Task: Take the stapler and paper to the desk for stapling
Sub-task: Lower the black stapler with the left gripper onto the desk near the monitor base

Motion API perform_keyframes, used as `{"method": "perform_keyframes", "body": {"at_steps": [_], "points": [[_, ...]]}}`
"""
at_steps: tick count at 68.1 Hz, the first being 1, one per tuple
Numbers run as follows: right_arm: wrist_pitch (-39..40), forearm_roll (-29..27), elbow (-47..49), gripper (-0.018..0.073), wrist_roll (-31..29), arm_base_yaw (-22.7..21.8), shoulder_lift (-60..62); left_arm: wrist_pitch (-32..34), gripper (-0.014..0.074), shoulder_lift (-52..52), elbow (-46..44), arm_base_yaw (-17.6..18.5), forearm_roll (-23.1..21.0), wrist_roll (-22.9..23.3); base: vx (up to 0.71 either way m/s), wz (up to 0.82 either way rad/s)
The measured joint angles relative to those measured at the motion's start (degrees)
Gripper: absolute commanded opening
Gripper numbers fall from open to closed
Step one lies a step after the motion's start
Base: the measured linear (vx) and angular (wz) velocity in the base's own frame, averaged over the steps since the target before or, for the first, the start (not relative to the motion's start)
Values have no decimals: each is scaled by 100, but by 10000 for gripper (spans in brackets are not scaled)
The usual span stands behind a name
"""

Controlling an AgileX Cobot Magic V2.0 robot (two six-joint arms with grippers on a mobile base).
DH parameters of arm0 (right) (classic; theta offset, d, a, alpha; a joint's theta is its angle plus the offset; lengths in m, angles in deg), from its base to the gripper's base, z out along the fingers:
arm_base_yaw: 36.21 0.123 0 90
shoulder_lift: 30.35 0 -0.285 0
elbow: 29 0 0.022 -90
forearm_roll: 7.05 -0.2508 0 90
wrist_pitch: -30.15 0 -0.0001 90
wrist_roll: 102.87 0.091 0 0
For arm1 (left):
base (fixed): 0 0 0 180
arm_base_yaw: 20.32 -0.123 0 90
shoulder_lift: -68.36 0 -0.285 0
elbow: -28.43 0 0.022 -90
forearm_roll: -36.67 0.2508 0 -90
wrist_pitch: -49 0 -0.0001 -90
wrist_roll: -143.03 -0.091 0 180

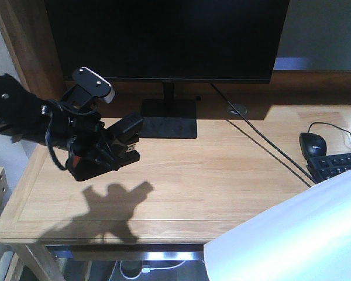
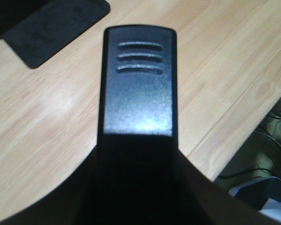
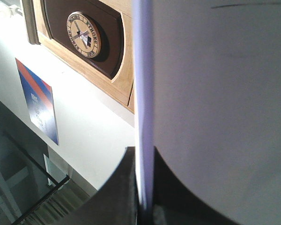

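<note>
We see the left arm extending in from the left edge of the front view, over the left part of the table. The left jaws are pinching the stapler, which is black with a small orange-red patch showing on its left side. Its shadow lies on the wood apart from it, nearer the table's front rim.

In the left wrist view the stapler fills the middle as a black, grainy arm with 3 short ridges near its far end. Dark jaw shapes close in on both sides at the bottom, with light wood beneath.

A black monitor stands at the back of the table on a flat stand base. A mouse and a keyboard sit on the right part.

The paper, white and broad, fills the lower right corner of the front view. It covers the table's front right corner and part of the keyboard. We cannot tell whether it hangs above the table or in front of it.

In the right wrist view the paper is seen edge-on, with a thin bright edge running up the middle and the broad face to its right. The right jaws are pressed on it from both sides at the bottom. Behind it is a white wall with a wooden plaque and a blue and red poster.
</note>
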Motion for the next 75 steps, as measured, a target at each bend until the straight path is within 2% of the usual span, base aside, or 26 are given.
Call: {"method": "perform_keyframes", "body": {"at_steps": [6,15,24,31,44,56,61,75], "points": [[0,0,0,-2,0,0,0,-306,-6,409,-205,-276,-727,-1125,0,0],[0,0,0,-2,0,0,0,-852,-6,960,-556,-695,-1700,-2423,0,0],[0,0,0,-2,0,0,0,-1136,-6,1448,-949,-1044,-2295,-3519,0,0],[0,0,0,-2,0,0,0,-1368,-6,1778,-1314,-1226,-2394,-4077,0,0],[0,0,0,-2,0,0,0,-1537,-6,2550,-1984,-1338,-2417,-4708,0,0],[0,0,0,-2,0,0,0,-1575,-6,3168,-2362,-1338,-2565,-5961,0,0],[0,0,0,-2,0,0,0,-1594,-6,3374,-2441,-1338,-2592,-6348,0,0],[0,0,0,-2,0,0,0,-1670,-6,3813,-2484,-1338,-2669,-6652,0,0]]}}
